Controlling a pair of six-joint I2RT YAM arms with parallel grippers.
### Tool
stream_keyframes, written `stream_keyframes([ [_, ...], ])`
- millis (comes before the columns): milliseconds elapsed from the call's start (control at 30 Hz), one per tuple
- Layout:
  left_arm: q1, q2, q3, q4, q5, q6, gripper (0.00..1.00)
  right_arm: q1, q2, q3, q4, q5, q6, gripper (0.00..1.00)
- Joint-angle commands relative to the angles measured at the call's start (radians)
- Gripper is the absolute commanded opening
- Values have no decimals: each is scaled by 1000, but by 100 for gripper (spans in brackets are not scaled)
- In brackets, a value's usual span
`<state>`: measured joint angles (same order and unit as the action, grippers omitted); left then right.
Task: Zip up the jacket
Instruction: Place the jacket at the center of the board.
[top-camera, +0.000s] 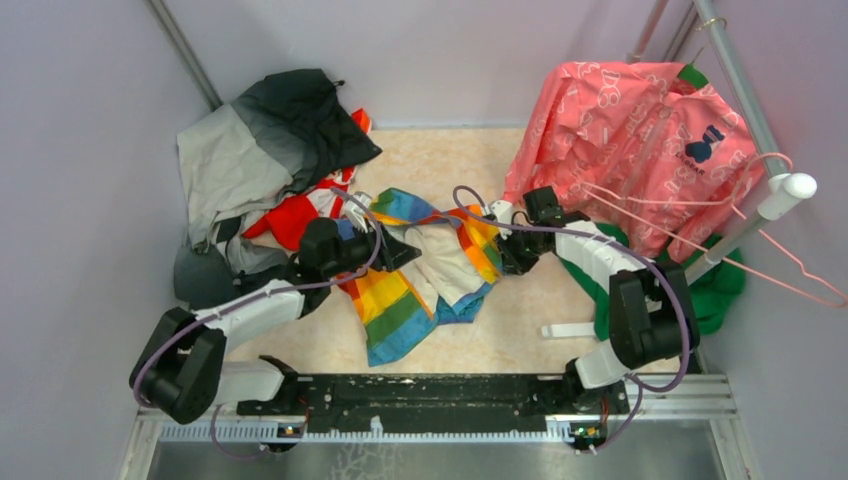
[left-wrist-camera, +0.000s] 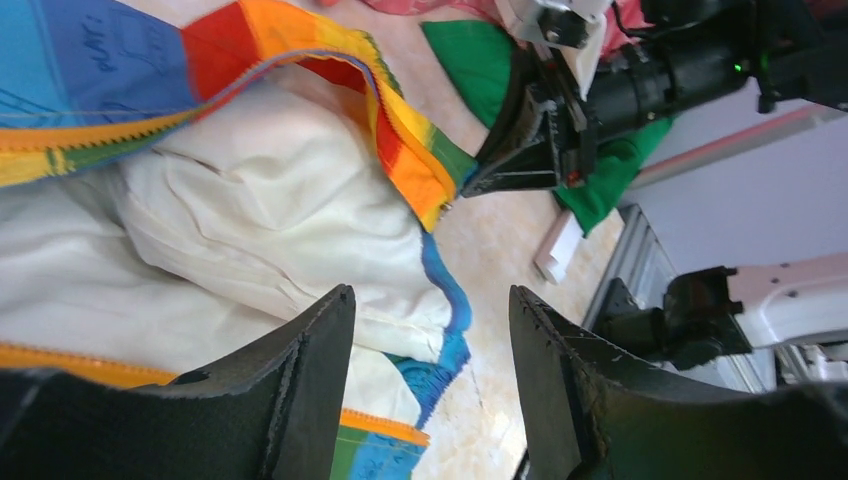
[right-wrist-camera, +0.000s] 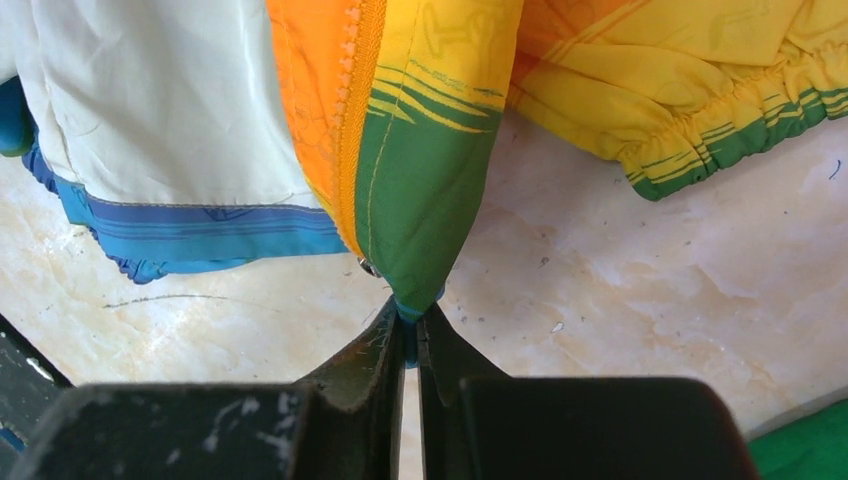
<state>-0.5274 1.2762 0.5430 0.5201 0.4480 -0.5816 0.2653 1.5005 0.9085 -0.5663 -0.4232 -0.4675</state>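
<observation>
We judge the zipping barely begun. The jacket (top-camera: 395, 310) lies open on the table (right-wrist-camera: 620, 270), in the middle between the two arms. Its rainbow front panels are spread apart and the pale lining (left-wrist-camera: 260, 200) faces up across the centre. The two halves of the orange zipper (right-wrist-camera: 349, 110) are nowhere joined that we can see. One toothed edge runs down to a green corner (right-wrist-camera: 415, 210) on the right side, while the other front edge lies well apart across the lining.

The right claw (right-wrist-camera: 411, 318) is pinched together on the very tip of that green corner – only a sliver of cloth sits between its fingers. The corner is lifted just off the table. We take this as a hold on the bottom end of one zipper half. A small metal bit shows beside the corner, but we cannot tell whether it is the slider or the pin.

The left claw (left-wrist-camera: 430, 295) stands with its fingers apart over the lining, gripping nothing, with the hem just beyond it.

Nearly everything is left, as we judge it. The opposite bottom edge must be found and caught, and the two zipper ends brought together and seated. Then the slider must be drawn up the whole front – none of that shows as done here.
</observation>
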Motion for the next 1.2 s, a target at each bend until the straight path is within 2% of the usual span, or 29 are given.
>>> stream_keyframes([
  [0,3,-40,-76,160,107,-94,64,-1,1,15,20,-51,14,10],
  [167,3,-94,-136,203,128,-136,64,-1,14,16,25,-29,20,23],
  [667,4,-376,-240,104,47,-111,68,-9,-15,5,59,16,32,44],
  [800,3,-439,-255,85,22,-101,73,-9,-27,2,65,18,31,47],
  [900,3,-480,-278,88,-7,-102,83,-9,-39,0,69,20,30,51],
  [967,3,-507,-297,90,-35,-106,95,-9,-50,-4,73,19,27,53],
  [1000,3,-522,-308,92,-47,-112,98,-10,-57,-6,75,19,26,54],
  [1167,4,-607,-368,103,-122,-169,99,-12,-85,-14,83,10,17,56],
])
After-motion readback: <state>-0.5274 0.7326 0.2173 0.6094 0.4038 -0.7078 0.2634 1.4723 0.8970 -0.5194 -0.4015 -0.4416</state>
